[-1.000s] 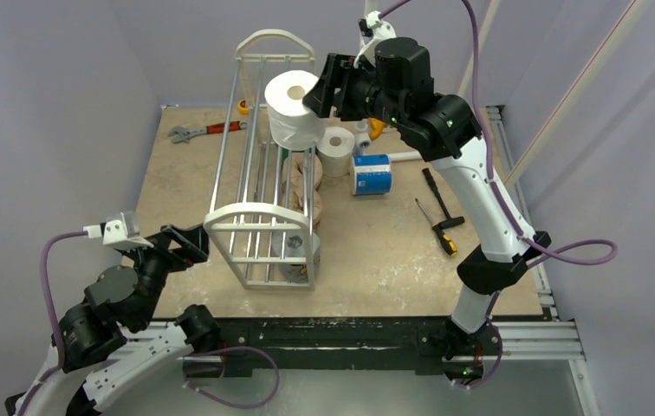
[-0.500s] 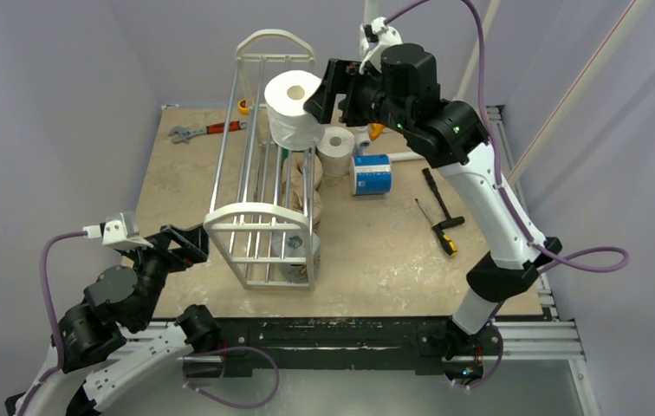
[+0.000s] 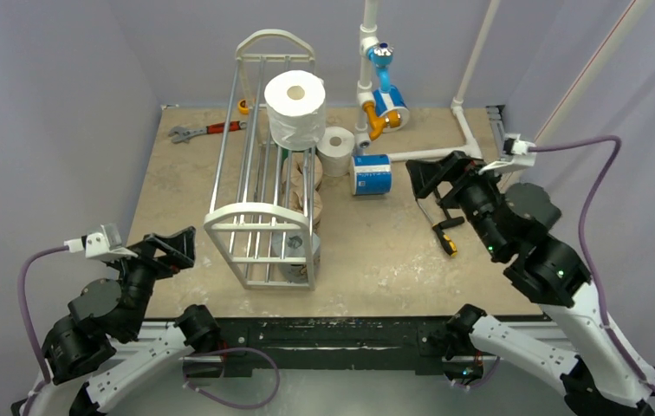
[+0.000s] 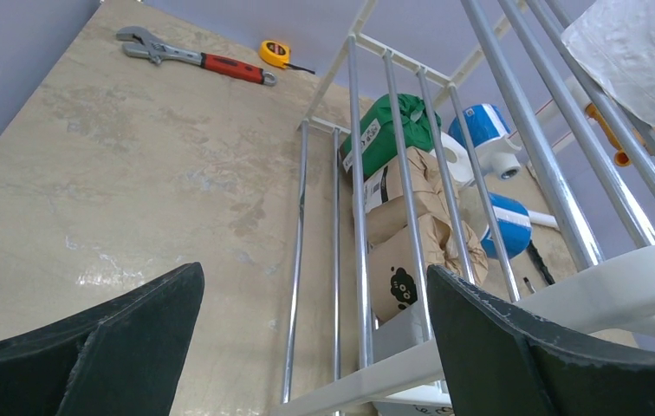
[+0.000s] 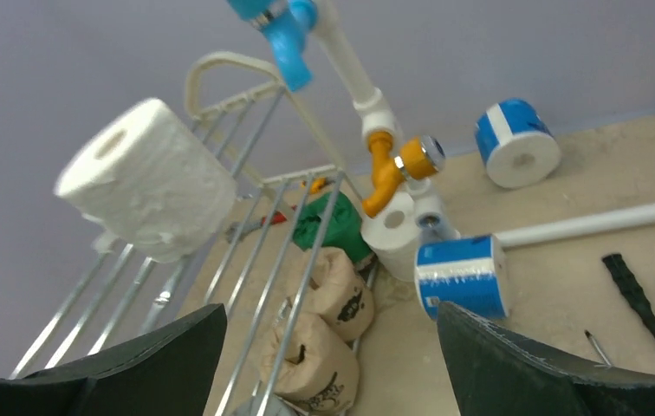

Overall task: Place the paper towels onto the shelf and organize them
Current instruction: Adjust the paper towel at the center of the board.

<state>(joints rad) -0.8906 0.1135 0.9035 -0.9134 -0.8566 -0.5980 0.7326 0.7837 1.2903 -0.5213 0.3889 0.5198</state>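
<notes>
Hanging beside the shelf (image 3: 259,227), both my tools gape with nothing between the fingers. The left gripper (image 3: 177,247) is just off its near left corner and the right gripper (image 3: 435,173) is well off to its right. A white roll (image 3: 295,108) stands upright on the shelf's top rods, about midway along. Tan rolls (image 3: 307,191) and a green roll (image 4: 386,130) sit low within the shelf. A blue-white roll (image 3: 371,173) lies to its right.

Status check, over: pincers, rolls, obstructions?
Left pincer and right pincer open, empty. White roll atop shelf. Blue-white roll loose on table. Screwdriver near right pincer.
</notes>
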